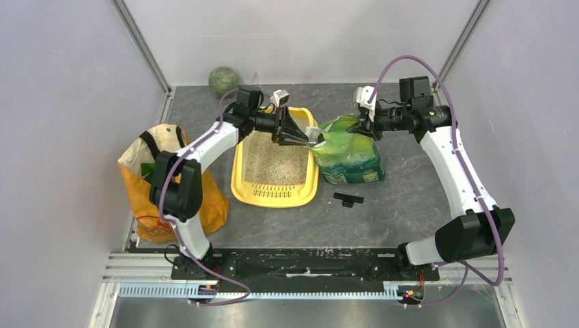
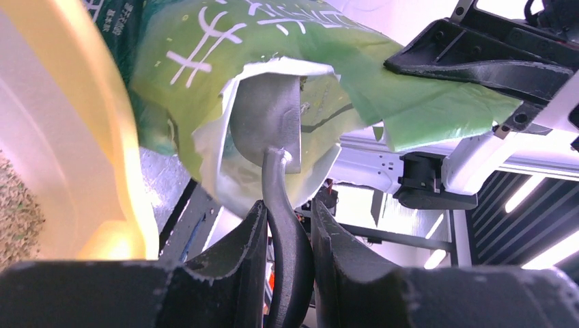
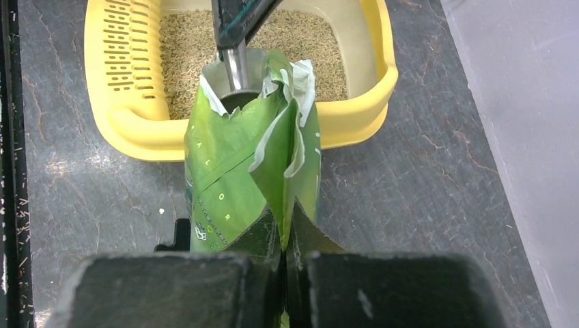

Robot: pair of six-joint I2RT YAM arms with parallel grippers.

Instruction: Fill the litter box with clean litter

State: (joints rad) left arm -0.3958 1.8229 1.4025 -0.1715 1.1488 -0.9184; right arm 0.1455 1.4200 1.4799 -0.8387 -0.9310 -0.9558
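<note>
The yellow litter box [image 1: 240, 193] lies mid-table with tan clean litter [image 1: 270, 160] covering its floor, also seen in the right wrist view [image 3: 198, 41]. To its right stands the glossy green bag [image 1: 351, 154], its torn mouth facing the box. My left gripper [image 2: 290, 212] is shut on the handle of a grey scoop [image 2: 267, 126], whose bowl is pushed into the bag's mouth [image 2: 225, 96]. My right gripper [image 3: 292, 222] is shut on a fold of the green bag's top edge [image 3: 283, 143], holding it up. The scoop's contents are hidden.
An orange shopping bag [image 1: 147, 178] stands left of the litter box, under my left arm. A green ball [image 1: 223, 80] sits at the back wall. A small black part [image 1: 348, 199] lies on the table in front of the green bag.
</note>
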